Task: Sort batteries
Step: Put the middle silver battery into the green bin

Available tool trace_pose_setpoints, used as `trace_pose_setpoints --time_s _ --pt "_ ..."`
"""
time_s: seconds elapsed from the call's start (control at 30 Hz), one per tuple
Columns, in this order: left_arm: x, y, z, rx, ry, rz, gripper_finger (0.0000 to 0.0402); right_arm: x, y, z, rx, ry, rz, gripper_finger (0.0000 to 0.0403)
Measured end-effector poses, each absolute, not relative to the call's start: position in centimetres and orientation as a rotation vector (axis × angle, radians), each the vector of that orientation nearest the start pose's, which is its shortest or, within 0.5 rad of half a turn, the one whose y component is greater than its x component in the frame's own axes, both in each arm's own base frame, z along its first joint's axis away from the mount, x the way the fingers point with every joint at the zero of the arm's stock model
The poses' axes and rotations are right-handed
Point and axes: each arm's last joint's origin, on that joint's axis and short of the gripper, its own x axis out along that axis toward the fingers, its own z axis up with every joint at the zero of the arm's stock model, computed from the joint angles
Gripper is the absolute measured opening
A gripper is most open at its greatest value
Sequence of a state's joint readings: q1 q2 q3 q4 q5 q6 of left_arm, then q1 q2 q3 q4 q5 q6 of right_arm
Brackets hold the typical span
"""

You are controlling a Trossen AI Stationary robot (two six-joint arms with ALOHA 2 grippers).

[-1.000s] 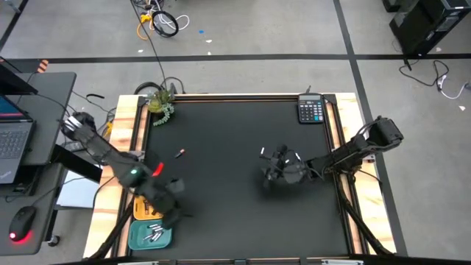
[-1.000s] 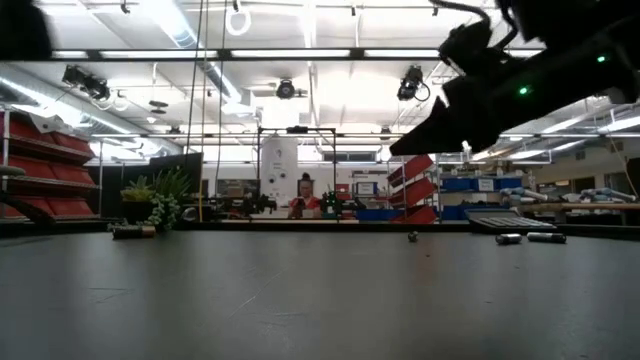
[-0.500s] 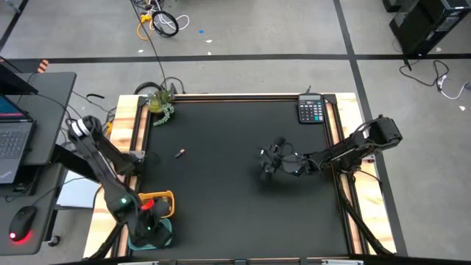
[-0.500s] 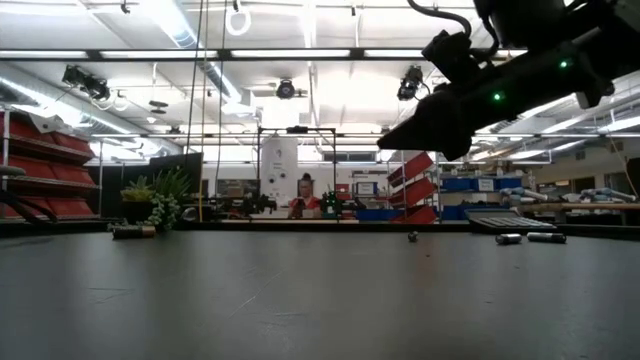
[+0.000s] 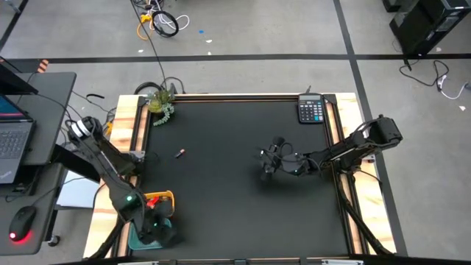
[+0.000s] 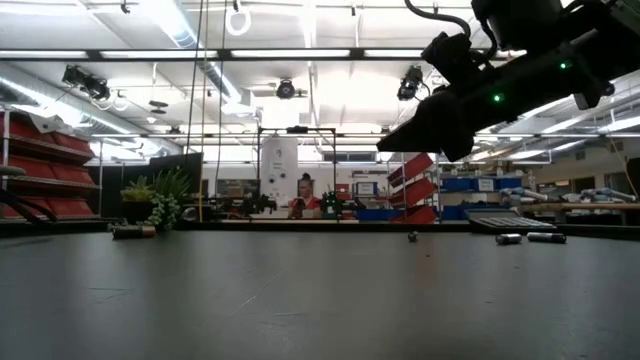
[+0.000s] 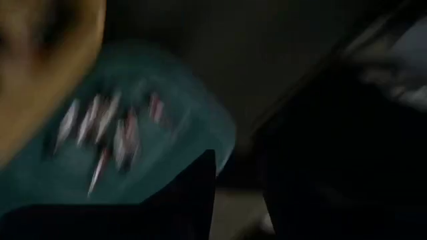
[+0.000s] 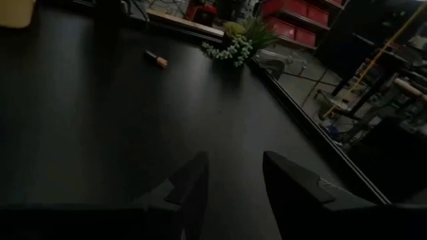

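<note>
Matte black table (image 5: 221,191), wood-edged. Left gripper (image 5: 158,234) hangs over a teal tray (image 7: 200,117) by the near-left corner; slim silvery batteries (image 7: 100,130) lie inside, blurred, maybe a red-tipped one. Fingers: can't tell. One dark, copper-ended battery (image 8: 157,59) lies apart. Right gripper (image 8: 230,183) mid-table, fingers spread, empty.

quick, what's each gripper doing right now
Left gripper: over the teal tray; open or closed cannot be told.
Right gripper: open, holding nothing, above the mat.
</note>
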State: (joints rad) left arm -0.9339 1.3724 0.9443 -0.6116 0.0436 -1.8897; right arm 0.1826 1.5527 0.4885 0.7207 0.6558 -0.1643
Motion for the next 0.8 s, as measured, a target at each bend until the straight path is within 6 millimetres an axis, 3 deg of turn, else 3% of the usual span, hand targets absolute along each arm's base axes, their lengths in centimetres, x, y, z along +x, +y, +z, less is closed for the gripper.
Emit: trace_pose_setpoints --time_s 0.13,0.4,0.5,0.6,0.8 --pt "17.3 -19.6 23.8 -1.025 1.116 0.273 0.0126 26.5 2.9 15.1 -0.247 0.414 -0.456 0.0153" --pt "20.6 -15.9 23.9 -0.487 0.778 0.33 0.0126 23.2 1.7 16.1 -0.041 0.578 -0.594 0.0162" --pt "21.5 -14.5 24.0 -0.348 0.732 0.371 0.0126 21.7 1.8 15.6 0.029 0.663 -0.608 0.0162" --pt "22.3 -13.3 24.0 -0.246 0.724 0.393 0.0126 19.9 2.3 13.7 0.121 0.743 -0.578 0.0162" --pt "23.1 -11.8 24.1 -0.105 0.746 0.398 0.0126 16.9 3.7 11.5 0.231 0.728 -0.576 0.0162"
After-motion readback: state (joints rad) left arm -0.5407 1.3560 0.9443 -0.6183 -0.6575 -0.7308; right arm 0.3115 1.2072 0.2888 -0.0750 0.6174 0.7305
